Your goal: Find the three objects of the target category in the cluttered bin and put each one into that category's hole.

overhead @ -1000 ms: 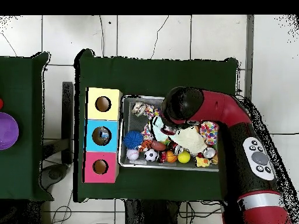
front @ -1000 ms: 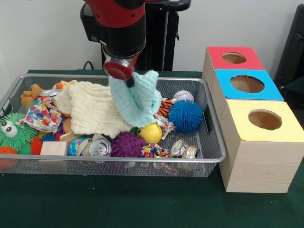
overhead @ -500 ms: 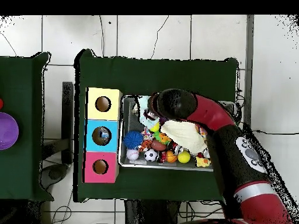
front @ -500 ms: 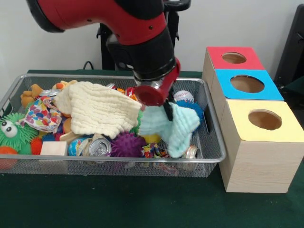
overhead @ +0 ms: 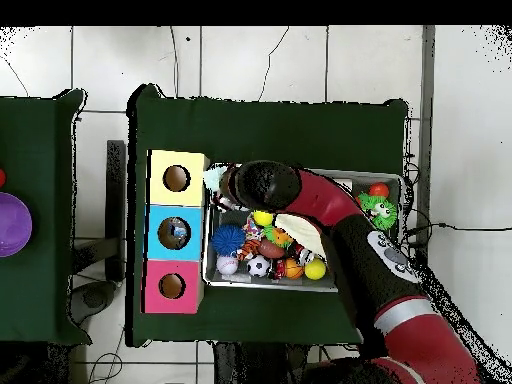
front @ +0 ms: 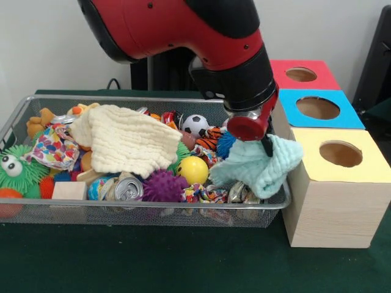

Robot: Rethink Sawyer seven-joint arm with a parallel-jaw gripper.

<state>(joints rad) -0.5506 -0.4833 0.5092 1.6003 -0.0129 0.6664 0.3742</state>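
Note:
My gripper (front: 267,146) is shut on a mint-green knitted cloth (front: 259,169) and holds it above the end of the wire-mesh bin (front: 122,205), close to the yellow-topped box. The cloth hangs over the bin's rim. No pale blue bottle shows among the clutter in the bin. The round hole in the blue panel (front: 317,108) lies behind and to the right of the gripper in the front view. In the overhead view the arm covers the gripper; the cloth (overhead: 213,178) peeks out beside the yellow box, and something pale shows inside the blue hole (overhead: 174,233).
The bin holds a cream cloth (front: 125,139), a silver can (front: 128,190), a yellow ball (front: 193,170), a purple spiky ball (front: 163,186), a soccer ball (front: 195,124) and a green furry toy (front: 15,168). Red hole (front: 301,74) and yellow hole (front: 340,154) flank the blue one.
The arm has carried the mint cloth from the bin's middle to its end by the yellow box. The yellow ball and the soccer ball now show.

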